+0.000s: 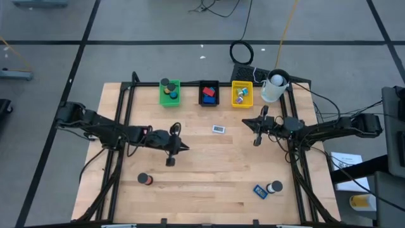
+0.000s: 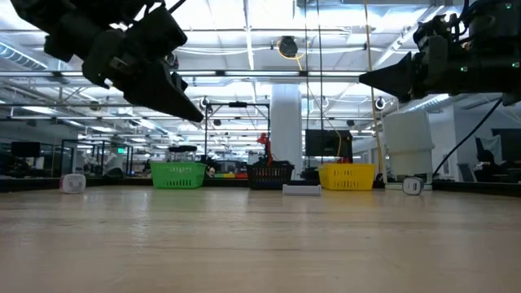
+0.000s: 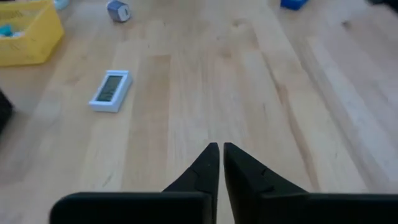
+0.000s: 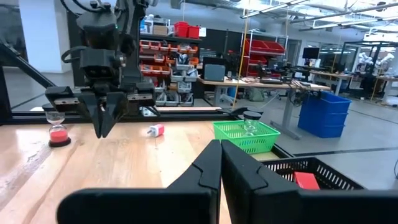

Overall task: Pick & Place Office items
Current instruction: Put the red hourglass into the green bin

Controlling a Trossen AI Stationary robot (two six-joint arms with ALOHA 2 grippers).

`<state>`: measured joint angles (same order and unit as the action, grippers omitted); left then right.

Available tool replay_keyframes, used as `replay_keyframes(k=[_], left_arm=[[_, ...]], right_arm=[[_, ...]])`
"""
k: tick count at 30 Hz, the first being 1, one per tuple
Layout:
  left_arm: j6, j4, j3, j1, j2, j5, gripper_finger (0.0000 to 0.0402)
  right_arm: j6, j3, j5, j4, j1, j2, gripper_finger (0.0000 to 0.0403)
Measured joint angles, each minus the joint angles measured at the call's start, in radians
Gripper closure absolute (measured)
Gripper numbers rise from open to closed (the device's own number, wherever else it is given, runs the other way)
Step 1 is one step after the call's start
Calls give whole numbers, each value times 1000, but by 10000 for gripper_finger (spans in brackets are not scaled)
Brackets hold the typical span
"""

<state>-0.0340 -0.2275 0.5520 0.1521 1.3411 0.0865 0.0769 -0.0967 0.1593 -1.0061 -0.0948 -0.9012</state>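
left gripper [image 1: 184, 148]: fingers pinched together, nothing in them, hovering above the table left of centre, tips aimed toward the middle
right gripper [image 1: 247, 121]: fingers pressed shut, empty, raised off the wood, right of centre, near the yellow tray
table [image 1: 209, 171]: pale wood planks, black frame around it
green tray [image 1: 169, 93]: back row, leftmost; dark round pieces plus one blue and one green inside
black tray [image 1: 209, 92]: back row, middle; a red block and a blue block inside
yellow tray [image 1: 242, 94]: back row, rightmost; small light pieces inside, too small to tell apart
white cup [image 1: 273, 87]: just right of the yellow tray, at the back corner
small white display unit [image 1: 219, 129]: flat on the table, between the two grippers, in front of the black tray
dark roll with red [image 1: 145, 179]: loose, front left, well apart from the trays
blue block [image 1: 260, 190]: loose, front right
dark-and-white roll [image 1: 274, 187]: touching or just beside the blue block, on its right
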Motion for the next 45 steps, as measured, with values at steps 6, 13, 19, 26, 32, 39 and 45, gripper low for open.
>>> replay_keyframes(k=[6,13,19,26,32,39,45], left_arm=[[62,182,37,51,0,26,310],[286,718,280,208,13,8,215],[510,1002,482,328,14,27,121],[898,1289,584,423,14,-8,43],[1083,1339,555,493,14,-36,34],[1178,1330,490,545,14,-47,57],[1248,1325,464,570,14,-68,76]], right_arm=[[14,0,0,0,0,0,402],[14,0,0,-7,0,0,402],[6,-1,0,-15,0,0,402],[3,-1,-1,-15,0,0,403],[-9,-1,-3,-15,0,0,403],[-12,-1,-3,-15,0,0,403],[-13,-1,-3,-15,0,0,403]])
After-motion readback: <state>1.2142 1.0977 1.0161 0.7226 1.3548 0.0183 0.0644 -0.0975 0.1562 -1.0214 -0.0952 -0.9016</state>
